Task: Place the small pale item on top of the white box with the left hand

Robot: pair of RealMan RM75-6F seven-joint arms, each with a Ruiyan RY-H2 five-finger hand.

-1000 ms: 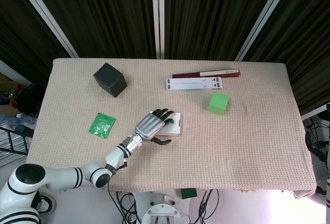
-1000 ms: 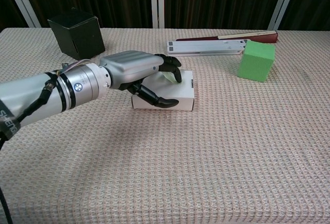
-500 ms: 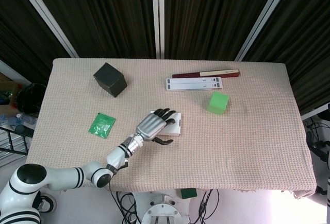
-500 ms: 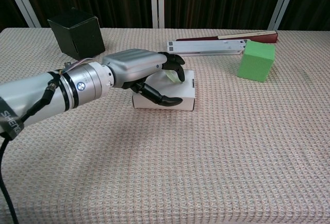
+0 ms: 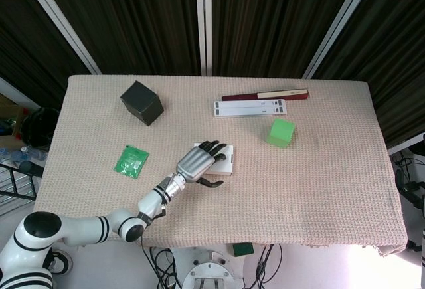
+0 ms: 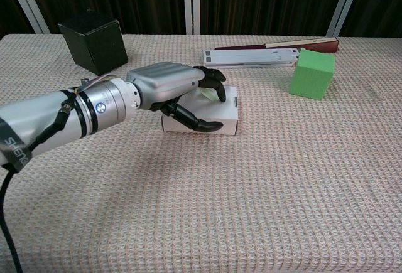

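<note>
Left hand [image 6: 173,88] over white box [image 6: 227,117] on desk [image 6: 264,185], fingers [image 6: 213,80] spread, grasp of small pale item [image 6: 205,96] unclear.

We saw our left hand [image 6: 173,91] stretched forward from its silver forearm [image 6: 56,117], palm down. Its dark fingers [image 6: 212,77] were curved, the thumb [image 6: 196,120] lying lower.

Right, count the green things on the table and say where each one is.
2. A green cube sits right of the white box, near the flat cases. A green packet lies at the left, below the black box.
</note>
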